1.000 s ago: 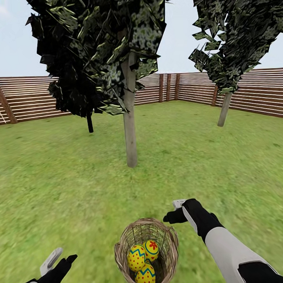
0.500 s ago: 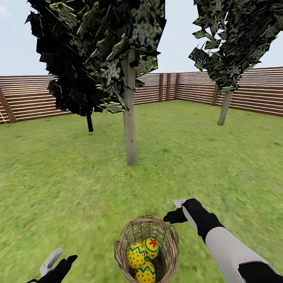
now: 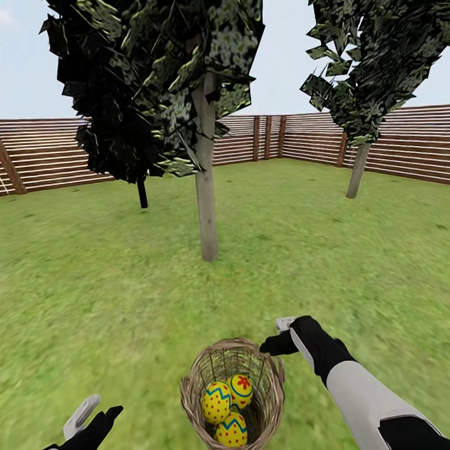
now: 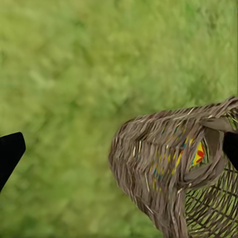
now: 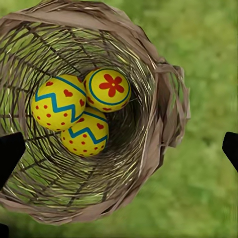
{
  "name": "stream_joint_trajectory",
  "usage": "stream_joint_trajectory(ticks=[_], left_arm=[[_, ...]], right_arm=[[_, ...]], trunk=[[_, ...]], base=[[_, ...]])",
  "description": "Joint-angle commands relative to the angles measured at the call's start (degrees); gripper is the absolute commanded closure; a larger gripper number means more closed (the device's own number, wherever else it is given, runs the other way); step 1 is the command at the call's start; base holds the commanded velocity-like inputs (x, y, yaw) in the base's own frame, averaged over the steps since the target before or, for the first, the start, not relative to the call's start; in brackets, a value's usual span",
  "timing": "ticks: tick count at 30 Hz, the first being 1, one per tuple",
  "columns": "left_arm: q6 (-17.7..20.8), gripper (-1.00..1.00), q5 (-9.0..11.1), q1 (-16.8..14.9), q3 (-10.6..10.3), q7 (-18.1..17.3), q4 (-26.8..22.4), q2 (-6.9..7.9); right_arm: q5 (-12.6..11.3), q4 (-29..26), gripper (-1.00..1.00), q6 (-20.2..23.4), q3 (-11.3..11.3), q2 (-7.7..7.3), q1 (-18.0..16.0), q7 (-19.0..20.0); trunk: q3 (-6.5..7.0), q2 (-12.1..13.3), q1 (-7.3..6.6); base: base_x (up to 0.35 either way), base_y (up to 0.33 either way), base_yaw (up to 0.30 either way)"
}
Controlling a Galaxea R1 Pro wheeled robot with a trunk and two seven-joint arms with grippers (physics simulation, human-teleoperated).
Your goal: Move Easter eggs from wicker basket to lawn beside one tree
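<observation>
Bright painted eggs against tan wicker and mottled green grass.

The 3 Easter eggs [image 5: 82, 111] were bright yellow with red dots and hearts and blue zigzag stripes; 1 bore a red flower inside a blue ring. The wicker basket [image 3: 272, 379] was tan-brown, its weave open. The lawn [image 3: 356, 259] was green, mottled yellow-green. The tree [image 3: 206, 206] had a pale grey-beige trunk and a dark, speckled green crown. The fence [image 3: 41, 153] showed brown horizontal slats. The sky was pale blue-white.

Three Easter eggs [image 5: 84, 111], one wicker basket [image 3: 192, 395], three trees [image 3: 206, 187].
</observation>
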Motion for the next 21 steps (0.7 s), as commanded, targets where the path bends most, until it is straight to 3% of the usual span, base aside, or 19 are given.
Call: stream_joint_trajectory(ticks=[1, 13, 21], left_arm=[[0.34, -1.0, 0.27, -0.04, 0.11, -0.01, -0.04, -0.02], [0.34, -1.0, 0.26, -0.07, 0.11, -0.06, -0.03, -0.01], [0.03, -1.0, -0.22, 0.04, -0.59, 0.15, -0.04, -0.05]], right_arm=[[0.36, -0.08, -1.0, 0.22, 0.1, -0.01, -0.02, 0.28], [0.31, -0.1, -1.0, 0.17, 0.12, -0.16, -0.03, 0.28], [0.29, -0.16, -1.0, 0.16, 0.12, -0.19, 0.01, 0.34]], trunk=[[-0.24, -0.44, 0.22], [-2.39, -5.25, 2.86], [-2.39, -5.25, 2.86]], base=[[0.0, 0.0, 0.0], [0.0, 0.0, 0.0], [0.026, -0.01, 0.0]])
